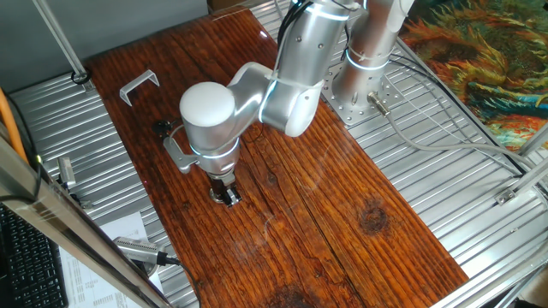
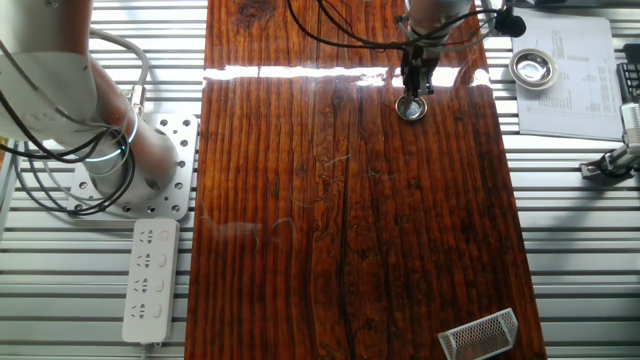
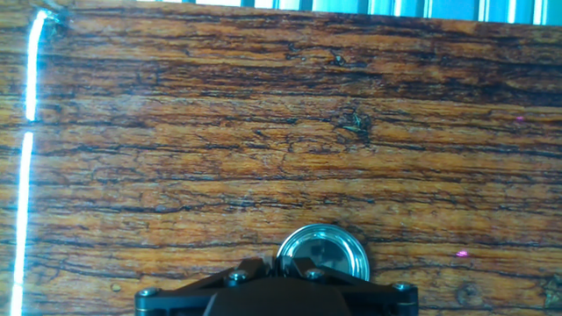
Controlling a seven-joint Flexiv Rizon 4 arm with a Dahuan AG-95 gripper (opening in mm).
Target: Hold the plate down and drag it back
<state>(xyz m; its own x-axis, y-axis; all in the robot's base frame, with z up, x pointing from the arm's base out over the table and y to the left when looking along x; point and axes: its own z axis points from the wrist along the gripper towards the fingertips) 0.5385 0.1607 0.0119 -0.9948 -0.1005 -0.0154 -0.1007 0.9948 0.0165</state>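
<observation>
The plate (image 3: pixel 325 249) is a small round metal disc with a bright rim and dark centre, lying flat on the wooden tabletop. In the hand view it sits just ahead of my gripper (image 3: pixel 279 265), and the dark fingers cover its near edge. The two fingers stand together, shut, with nothing between them. In the other fixed view the gripper (image 2: pixel 414 93) points straight down with its tip on the plate (image 2: pixel 411 109), near the board's far right corner. In one fixed view the gripper (image 1: pixel 228 197) hides most of the plate (image 1: pixel 216 195).
A grey U-shaped bracket (image 1: pixel 139 85) lies at one end of the board and shows as a mesh piece (image 2: pixel 480 334) in the other fixed view. A metal dish (image 2: pixel 532 67) rests on paper beside the board. The arm's base (image 2: pixel 135 165) and a power strip (image 2: pixel 150 280) sit on the slatted table.
</observation>
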